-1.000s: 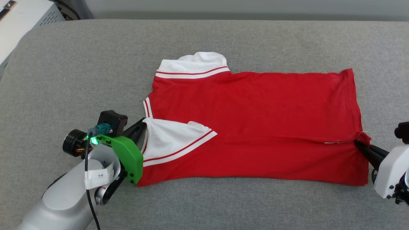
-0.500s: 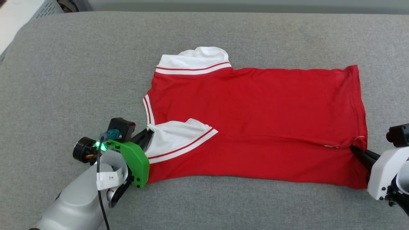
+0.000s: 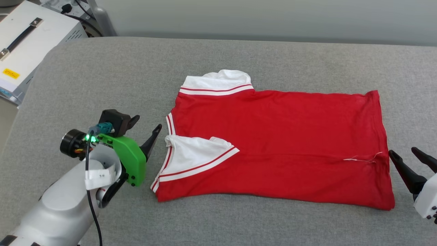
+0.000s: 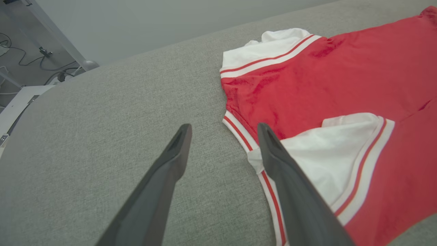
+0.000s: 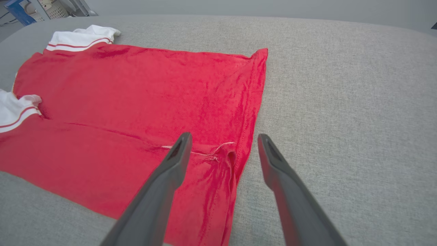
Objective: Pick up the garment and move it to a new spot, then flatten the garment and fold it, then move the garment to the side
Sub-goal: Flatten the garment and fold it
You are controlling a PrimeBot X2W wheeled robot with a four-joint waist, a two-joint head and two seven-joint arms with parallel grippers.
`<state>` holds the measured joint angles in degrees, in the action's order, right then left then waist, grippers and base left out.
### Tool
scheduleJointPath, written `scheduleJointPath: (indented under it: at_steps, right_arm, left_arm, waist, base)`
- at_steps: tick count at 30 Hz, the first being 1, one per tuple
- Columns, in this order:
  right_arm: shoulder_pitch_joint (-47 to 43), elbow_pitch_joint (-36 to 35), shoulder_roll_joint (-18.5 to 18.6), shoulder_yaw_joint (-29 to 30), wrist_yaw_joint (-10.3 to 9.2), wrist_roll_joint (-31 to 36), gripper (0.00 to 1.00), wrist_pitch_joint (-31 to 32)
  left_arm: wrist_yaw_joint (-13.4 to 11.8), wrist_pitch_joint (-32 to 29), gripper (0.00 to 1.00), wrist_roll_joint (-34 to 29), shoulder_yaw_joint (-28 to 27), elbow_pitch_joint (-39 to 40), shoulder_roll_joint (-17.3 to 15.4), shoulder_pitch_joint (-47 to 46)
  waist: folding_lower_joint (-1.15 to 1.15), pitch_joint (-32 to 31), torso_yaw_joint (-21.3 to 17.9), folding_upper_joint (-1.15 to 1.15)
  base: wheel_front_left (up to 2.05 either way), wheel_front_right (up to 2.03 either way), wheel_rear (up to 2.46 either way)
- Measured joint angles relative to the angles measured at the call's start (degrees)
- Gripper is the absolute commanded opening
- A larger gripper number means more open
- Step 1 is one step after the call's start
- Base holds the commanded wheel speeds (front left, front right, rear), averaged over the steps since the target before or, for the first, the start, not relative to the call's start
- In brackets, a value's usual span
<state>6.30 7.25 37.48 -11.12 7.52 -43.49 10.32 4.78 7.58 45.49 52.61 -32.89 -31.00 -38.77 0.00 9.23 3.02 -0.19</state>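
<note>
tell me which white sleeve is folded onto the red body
The sleeve nearest the left tool: it lies folded over the red body, while the other sleeve sticks out onto the grey surface.

The garment lies on the tabletop between the left gripper, just left of it, and the right gripper, just right. A box stands off the far-left corner.
</note>
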Motion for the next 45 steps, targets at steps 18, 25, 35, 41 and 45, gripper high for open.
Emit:
scheduleJointPath:
  at_steps: [18,25,35,41,45]
  right_arm:
    - [-2.8,-4.0,-4.9,2.5,0.00,3.4,1.00,4.1]
    - [-2.6,-3.5,-5.7,1.6,0.00,3.4,1.00,4.6]
    - [-0.4,-2.2,-6.5,-0.7,0.00,3.5,1.00,4.6]
    - [1.0,-1.6,-6.7,-2.1,0.01,3.6,1.00,4.6]
    - [1.6,-1.8,-5.7,-1.9,0.00,4.4,1.00,4.5]
  left_arm:
    - [0.5,-40.0,1.00,14.0,4.1,13.6,-5.4,-5.3]
    - [1.2,-46.3,1.00,16.8,7.0,12.9,-5.9,-4.7]
    - [1.6,-47.5,1.00,16.9,10.0,4.9,-2.5,-3.2]
    - [2.5,-46.6,0.32,16.6,10.5,1.2,-1.5,-3.3]
    - [2.6,-43.5,0.00,16.6,10.7,0.0,-1.4,-3.4]
  waist:
    - [0.00,-1.2,0.8,0.00]
    - [0.00,-0.4,-0.4,0.00]
    - [0.00,1.6,-1.6,0.00]
    - [0.00,2.3,-2.6,0.00]
    - [0.00,1.8,-2.7,0.00]
  base:
    - [0.00,0.00,0.00]
    - [0.00,0.00,0.00]
    - [0.00,0.00,0.00]
    - [0.00,0.00,0.00]
    - [0.00,0.00,0.00]
